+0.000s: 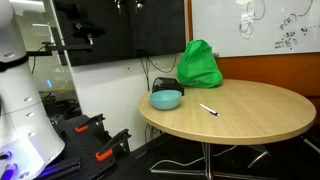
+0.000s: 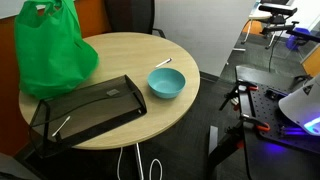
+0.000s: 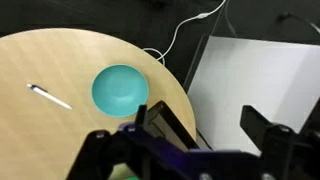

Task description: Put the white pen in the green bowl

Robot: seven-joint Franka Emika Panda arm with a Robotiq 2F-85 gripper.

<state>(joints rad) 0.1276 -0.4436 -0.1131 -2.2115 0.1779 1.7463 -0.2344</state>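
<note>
The white pen (image 1: 209, 110) lies flat on the round wooden table (image 1: 250, 112), a short way from the green bowl (image 1: 166, 99). In an exterior view the pen (image 2: 60, 125) lies in the open, with the bowl (image 2: 166, 82) near the table's edge. In the wrist view the bowl (image 3: 120, 88) is empty and the pen (image 3: 50, 96) lies to its left. My gripper (image 3: 200, 125) is open and empty. It is high above the table's edge, off to the side of the bowl and far from the pen.
A large green bag (image 1: 199, 65) stands at the back of the table (image 2: 130, 60). A black mesh tray lies on the table and also shows in the wrist view (image 3: 165, 120). A white panel (image 3: 250, 70) lies beyond the table edge. Cables run on the floor.
</note>
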